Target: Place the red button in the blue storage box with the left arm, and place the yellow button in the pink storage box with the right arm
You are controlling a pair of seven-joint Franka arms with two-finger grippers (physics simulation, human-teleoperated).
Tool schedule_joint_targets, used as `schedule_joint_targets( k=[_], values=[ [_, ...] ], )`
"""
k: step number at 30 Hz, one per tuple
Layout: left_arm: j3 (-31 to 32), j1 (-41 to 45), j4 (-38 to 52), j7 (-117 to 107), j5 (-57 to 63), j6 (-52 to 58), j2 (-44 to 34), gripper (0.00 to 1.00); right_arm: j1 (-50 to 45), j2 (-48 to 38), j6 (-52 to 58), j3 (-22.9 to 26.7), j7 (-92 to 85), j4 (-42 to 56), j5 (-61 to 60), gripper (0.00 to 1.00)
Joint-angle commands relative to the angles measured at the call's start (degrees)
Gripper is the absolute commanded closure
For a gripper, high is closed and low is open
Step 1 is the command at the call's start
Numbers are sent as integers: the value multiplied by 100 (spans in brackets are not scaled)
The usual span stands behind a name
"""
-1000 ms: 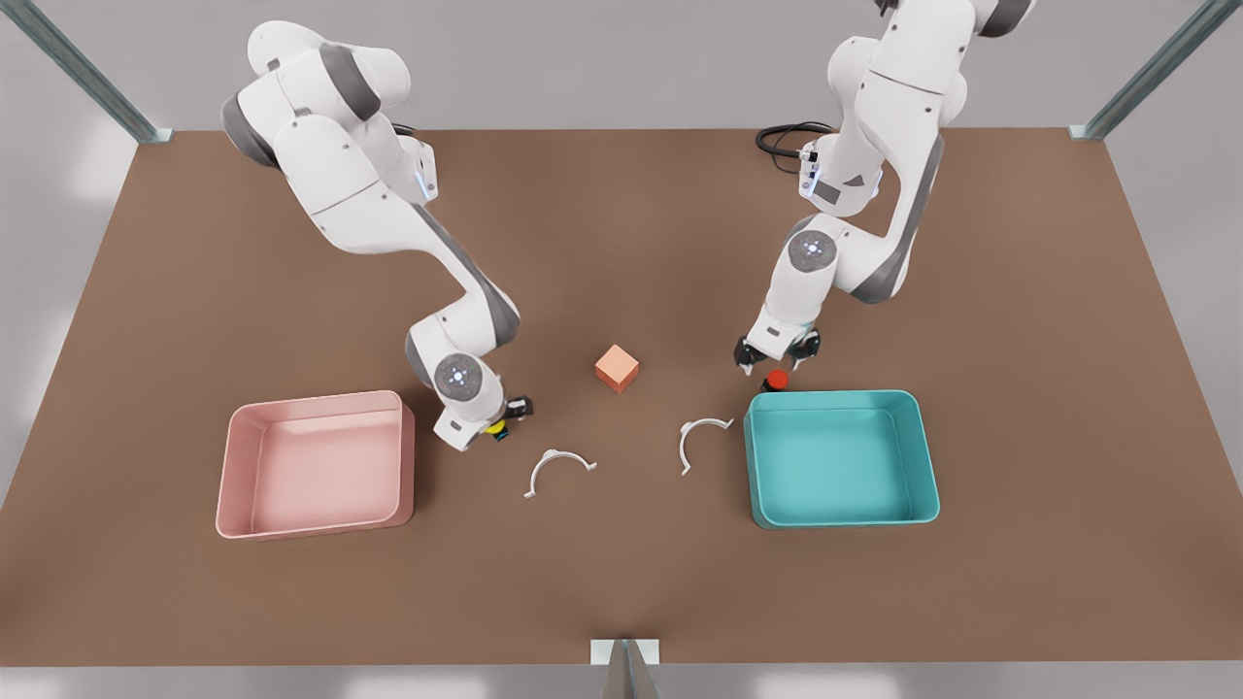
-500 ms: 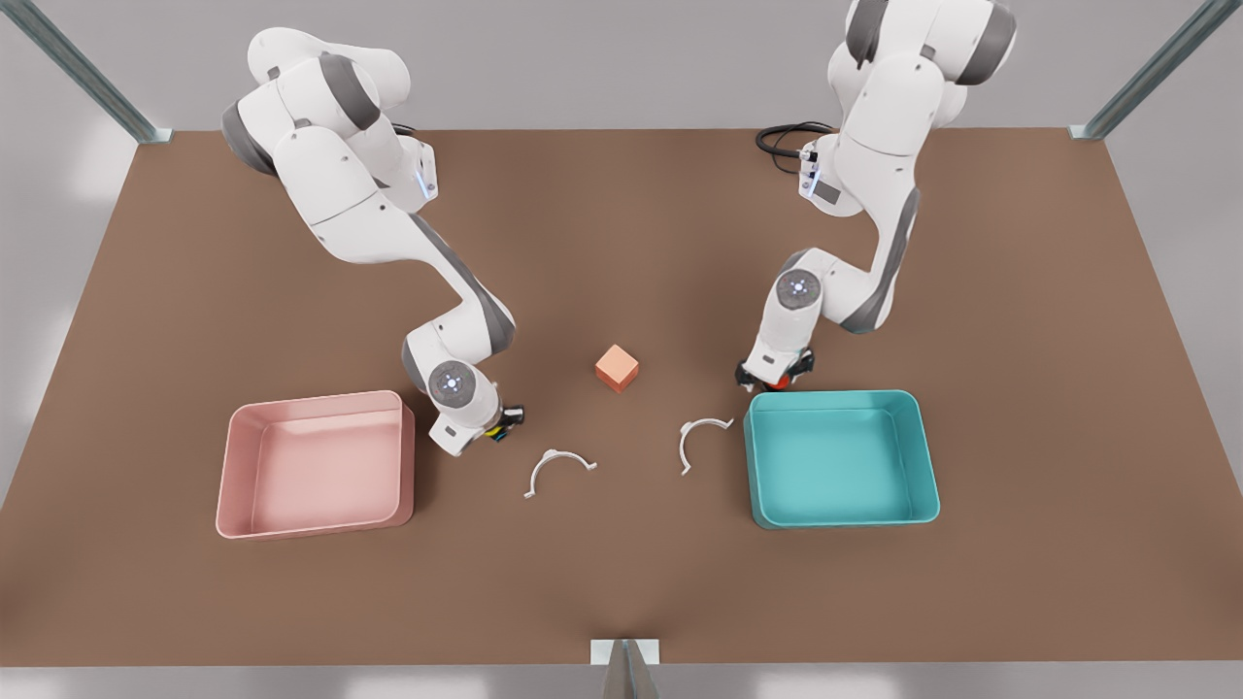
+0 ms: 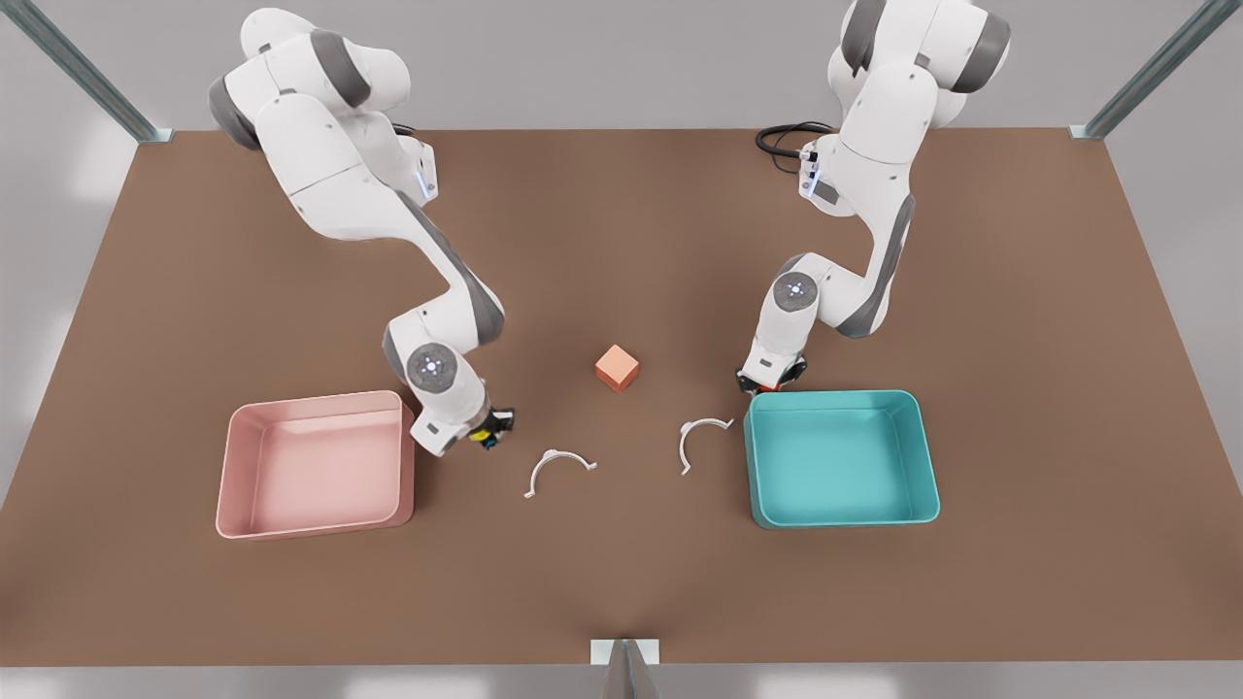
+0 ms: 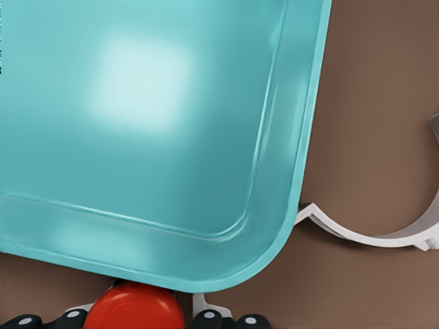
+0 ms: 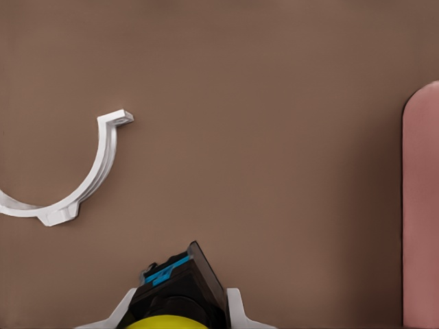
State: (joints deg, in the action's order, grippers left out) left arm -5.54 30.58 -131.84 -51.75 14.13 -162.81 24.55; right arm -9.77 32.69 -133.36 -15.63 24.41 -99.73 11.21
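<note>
Since the earlier frames, the right gripper [image 3: 483, 434] had shifted a little toward the front view's left and up, closer to the pink storage box [image 3: 316, 464], while the left gripper [image 3: 772, 381] had sunk onto the red button [image 4: 135, 307] at the far rim of the blue storage box [image 3: 841, 457].

In the front view the right gripper sat left of centre, just beside the pink box's right wall, its fingers clamped on the yellow button [image 3: 480, 437]. In the right wrist view the yellow cap [image 5: 167, 321] showed at the bottom edge with its dark base between the finger parts. The left gripper stood right of centre, at the blue box's upper-left corner; in the left wrist view the red cap sat at the bottom edge, between the dark fingers [image 4: 221, 319], which closed around it.

An orange-pink cube [image 3: 617, 368] lay near the frame's centre, with two white curved clips [image 3: 558, 468] [image 3: 699, 439] below it on the brown table [image 3: 621, 573].
</note>
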Motion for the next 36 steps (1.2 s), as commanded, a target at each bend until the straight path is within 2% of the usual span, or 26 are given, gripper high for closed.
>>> schedule_joint_targets(
  k=[1, 5, 7, 10, 12, 14, 16, 17, 18, 20, 21, 22, 23, 25, 26, 27, 28, 29, 30, 32, 34, 35, 36],
  values=[
    [0, 1, -34, -195, 2, 12, -56, 48, 98, -280, 205, 25, -85, -46, 4, 46],
    [0, 9, -263, -186, 2, 275, -468, 51, 914, -878, 205, 25, -1428, -424, -268, 47],
    [9, 176, -272, -221, 2, 1093, -952, 51, 1398, -1010, 222, 86, -2528, -468, -559, 47],
    [18, 273, -263, -160, 2, 2402, -1787, 51, 1609, -984, 319, 552, -3671, -538, -998, 47],
    [18, 326, -140, -151, 2, 2781, -2042, 51, 1609, -799, 266, 825, -4049, -530, -1007, 47],
    [0, 150, 1432, -80, -86, 2772, -1085, 51, 1618, -667, 275, 860, -4023, -512, -1007, 22],
    [0, -254, 3269, 156, -429, 3114, 40, 51, 1644, -430, 223, 860, -3979, -398, -998, 9],
    [0, -579, 4060, 885, -920, 3457, 471, 51, 1644, -325, 222, 860, -3979, -284, -989, 7],
    [0, -904, 4228, 1527, -1036, 3651, 586, 51, 1618, -333, 275, 851, -3970, -134, -989, 1],
    [9, -1555, 4237, 2459, -1044, 3660, 612, 51, 1337, -754, 504, 834, -3417, 68, -963, 0],
    [0, -1608, 4228, 2530, -1044, 3660, 630, 51, 1074, -1247, 881, 904, -2618, 77, -954, 0],
    [9, -1599, 4202, 2495, -1053, 3677, 709, 51, 915, -1870, 1785, 878, -2054, 401, -735, 0],
    [9, -1590, 4176, 2486, -1062, 3897, 788, 50, 915, -1933, 3183, 834, -2019, 1333, -735, 0],
    [18, -1555, 4009, 2486, -1150, 3924, 823, 50, 1099, -2196, 3536, 755, -2036, 1369, -726, 0],
    [27, -1502, 3921, 2486, -1150, 3941, 823, 50, 1126, -2039, 3685, 719, -2098, 1491, -726, 0],
    [27, -1467, 3886, 2486, -1150, 3950, 823, 50, 1196, -1574, 4194, 667, -2107, 2149, -752, 0],
    [27, -1467, 3877, 2495, -1150, 3950, 823, 47, 1293, -1037, 4714, 474, -2107, 3039, -735, 0],
    [27, -1467, 3877, 2539, -1150, 3959, 823, 8, 1398, -1036, 4652, 359, -2107, 2986, -708, 0],
    [27, -1467, 3885, 2530, -1150, 3959, 823, 0, 1433, -1281, 4416, 394, -2107, 2637, -717, 0],
    [27, -1467, 3886, 2495, -1150, 3959, 806, 0, 1425, -1379, 4239, 421, -2098, 2520, -708, 0],
    [35, -1502, 3938, 2548, -1150, 4213, 367, 0, 1381, -1871, 4213, 491, -2036, 2398, -708, 0],
    [44, -1529, 4043, 2749, -1176, 4503, 94, 0, 1381, -2380, 3942, 482, -2028, 1723, -708, 0],
    [18, -1572, 4316, 3723, -1501, 5258, -248, 0, 1398, -2592, 3571, 482, -2036, 1343, -726, 0]
  ],
)
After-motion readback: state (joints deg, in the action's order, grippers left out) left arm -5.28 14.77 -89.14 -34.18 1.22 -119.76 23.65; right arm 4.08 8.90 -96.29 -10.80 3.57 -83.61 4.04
